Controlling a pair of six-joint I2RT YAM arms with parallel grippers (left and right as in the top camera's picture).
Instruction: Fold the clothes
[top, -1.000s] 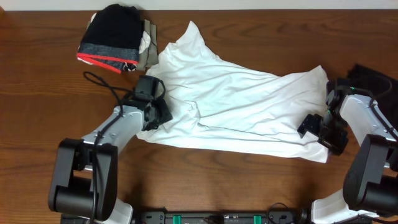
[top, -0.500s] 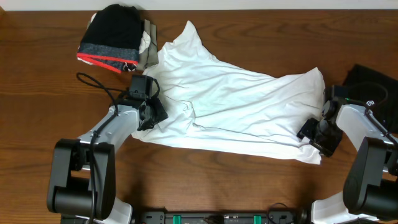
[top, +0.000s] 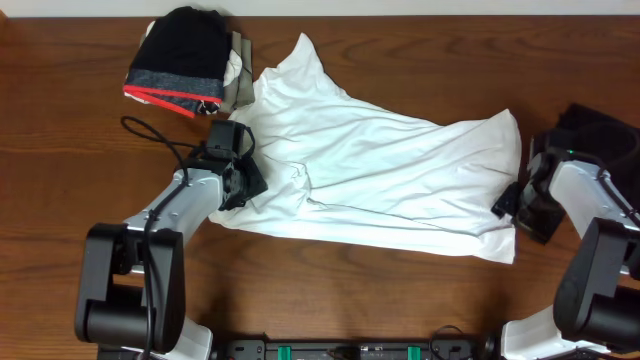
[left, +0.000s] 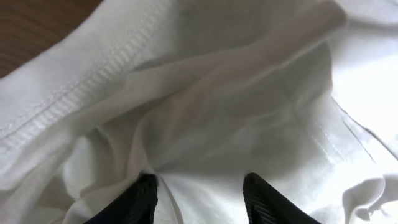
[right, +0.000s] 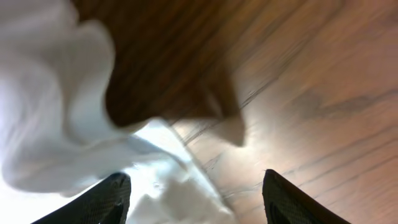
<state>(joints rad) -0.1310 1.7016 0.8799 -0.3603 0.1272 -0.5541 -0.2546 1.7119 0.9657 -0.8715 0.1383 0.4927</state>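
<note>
- Left gripper: we see it down on the white shirt, at the shirt's near-left part. Its jaws are part-way apart and both tips are sunk in the cloth.
- Left wrist view: cloth runs slack across the gap between the two fingers, with creases bunching at the tip of the one on the picture's left. A stitched hem runs ahead of the tips and off to that same side. We see no fold clamped (so: jaws apart, resting on fabric).
- Right gripper: jaws apart, holding nothing. It sits just beside the shirt's edge, low over the table.
- Right wrist view: a rumpled shirt corner lies by the finger on the picture's left and reaches part-way into the gap. There is bare wood by the other finger and ahead.
- The shirt lies spread and wrinkled between the two grippers, not folded. One pointed end reaches away from the left gripper toward the far edge.
- Black garment: behind the right gripper, on the side away from the shirt, partly hidden by that arm.
- Folded pile (black, grey, a red stripe, a beige bit): beyond the left gripper and right up against the shirt's far end. They appear to touch.
- Black cable: it belongs to the left arm and loops above the wood just behind the left gripper.
</note>
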